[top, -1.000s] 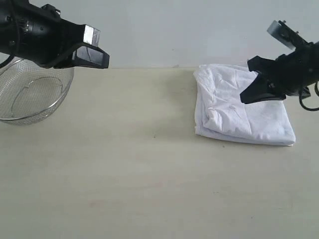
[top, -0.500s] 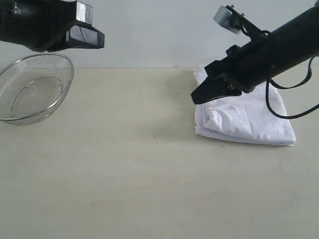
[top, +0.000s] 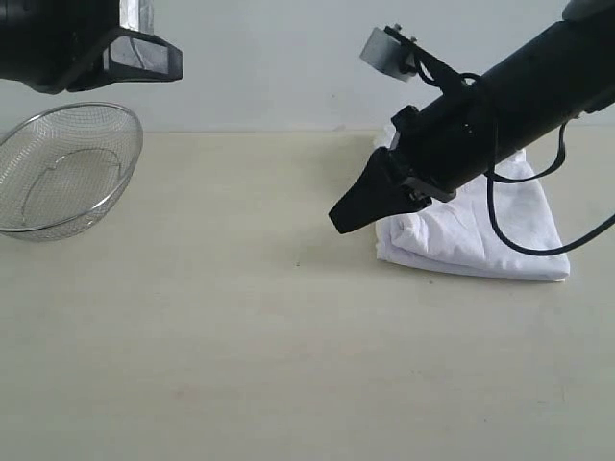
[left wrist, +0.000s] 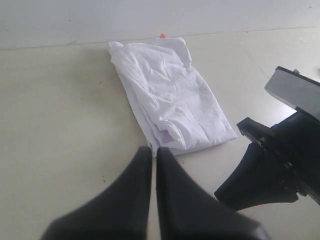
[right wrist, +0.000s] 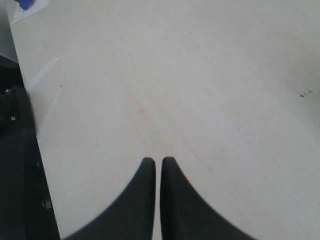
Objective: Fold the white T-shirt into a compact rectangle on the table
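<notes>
The right end effector is shut on nothing, its tips angled down over the surface just left of the tee. The left end effector, also shut and holding nothing, hangs high above the mesh bowl at far left. The tee lies folded in a rough rectangle at far right, near the back edge. Open surface spreads between tee and bowl. The left wrist view shows the whole fold; in the exterior view the right arm partly hides it.
</notes>
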### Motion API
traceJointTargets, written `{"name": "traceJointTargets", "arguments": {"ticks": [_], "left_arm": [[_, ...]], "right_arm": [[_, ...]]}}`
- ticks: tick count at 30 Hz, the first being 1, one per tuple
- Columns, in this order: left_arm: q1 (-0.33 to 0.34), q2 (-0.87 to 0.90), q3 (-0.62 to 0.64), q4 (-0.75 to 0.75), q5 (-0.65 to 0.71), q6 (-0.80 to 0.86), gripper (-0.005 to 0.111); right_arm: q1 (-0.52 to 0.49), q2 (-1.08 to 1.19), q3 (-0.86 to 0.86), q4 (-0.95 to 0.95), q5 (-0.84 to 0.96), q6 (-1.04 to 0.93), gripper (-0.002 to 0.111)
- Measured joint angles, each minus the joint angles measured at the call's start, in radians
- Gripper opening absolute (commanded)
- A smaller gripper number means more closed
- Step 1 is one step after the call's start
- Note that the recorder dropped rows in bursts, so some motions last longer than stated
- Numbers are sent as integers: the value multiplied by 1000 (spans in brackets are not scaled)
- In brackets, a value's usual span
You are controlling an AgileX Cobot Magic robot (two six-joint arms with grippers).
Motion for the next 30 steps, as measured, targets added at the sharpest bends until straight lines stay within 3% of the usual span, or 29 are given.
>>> {"name": "traceJointTargets", "arguments": {"ticks": [30], "left_arm": [[0,0,1,0,-17,-2,4]], "right_arm": [[0,0,0,0,9,-2,0]]}}
